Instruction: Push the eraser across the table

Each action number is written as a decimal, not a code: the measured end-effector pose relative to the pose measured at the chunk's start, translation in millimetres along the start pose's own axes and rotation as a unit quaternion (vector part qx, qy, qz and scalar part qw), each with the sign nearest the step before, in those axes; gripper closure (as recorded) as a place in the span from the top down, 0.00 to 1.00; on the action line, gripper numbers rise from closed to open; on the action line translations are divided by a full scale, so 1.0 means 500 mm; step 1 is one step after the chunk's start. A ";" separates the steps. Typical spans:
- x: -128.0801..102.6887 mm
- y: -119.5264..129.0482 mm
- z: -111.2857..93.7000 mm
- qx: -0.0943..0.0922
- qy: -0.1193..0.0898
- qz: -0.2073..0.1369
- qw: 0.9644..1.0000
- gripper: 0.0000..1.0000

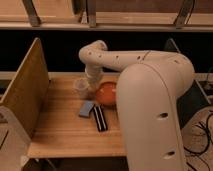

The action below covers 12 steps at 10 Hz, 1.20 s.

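Observation:
The eraser, a narrow black block with a lighter stripe, lies flat on the light wooden table, near its middle. A flat blue-grey pad touches its far left end. My white arm bends at an elbow at the back and comes down to the gripper. The gripper hangs over the far part of the table, between a clear cup and an orange-red rounded thing. It is behind the eraser and apart from it.
A tan side panel stands along the left edge and a dark panel along the right. My bulky white arm body hides the table's right half. A dark wall lies behind the table.

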 end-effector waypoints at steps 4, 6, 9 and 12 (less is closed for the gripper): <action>0.020 0.006 0.005 -0.002 0.013 -0.001 1.000 0.00; 0.026 -0.002 0.010 0.004 0.014 0.004 1.000 0.00; 0.130 -0.056 0.025 0.003 0.040 0.056 0.998 0.00; 0.246 -0.097 0.025 -0.005 0.062 0.110 0.992 0.00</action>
